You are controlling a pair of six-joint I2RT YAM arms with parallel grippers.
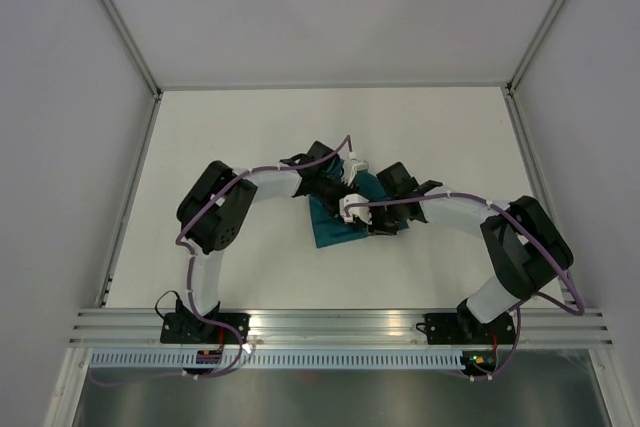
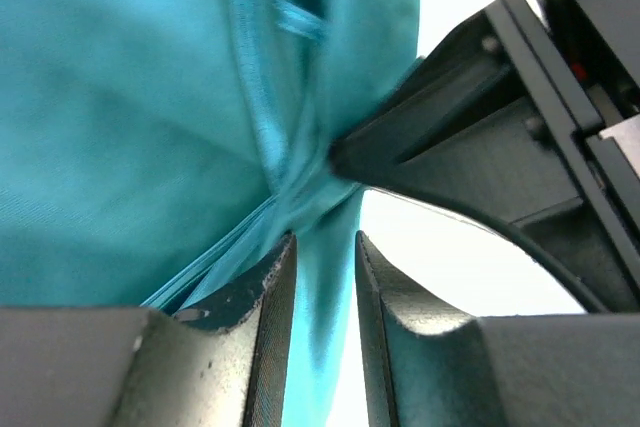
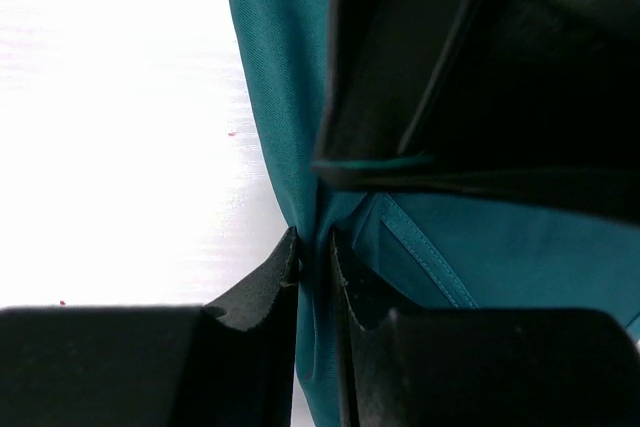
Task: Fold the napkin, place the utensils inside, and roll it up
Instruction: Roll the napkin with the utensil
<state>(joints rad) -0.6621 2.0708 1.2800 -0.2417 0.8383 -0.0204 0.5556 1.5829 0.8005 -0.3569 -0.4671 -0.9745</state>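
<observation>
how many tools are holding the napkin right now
1. The left tool is letting go of a bunched fold of the napkin; the right tool pinches the same napkin close beside it.

The top view is bright and even, lit softly from above. The arms (image 1: 215, 212) drop only faint little shadows on the white counter (image 1: 250, 147), and all looks sharp. In both wrist views the counter glows so bright it is plain white. The napkin (image 2: 120, 147) is very close and blurry in the left wrist view. The right claw (image 3: 315, 247) looks nearly black, with little detail.
</observation>
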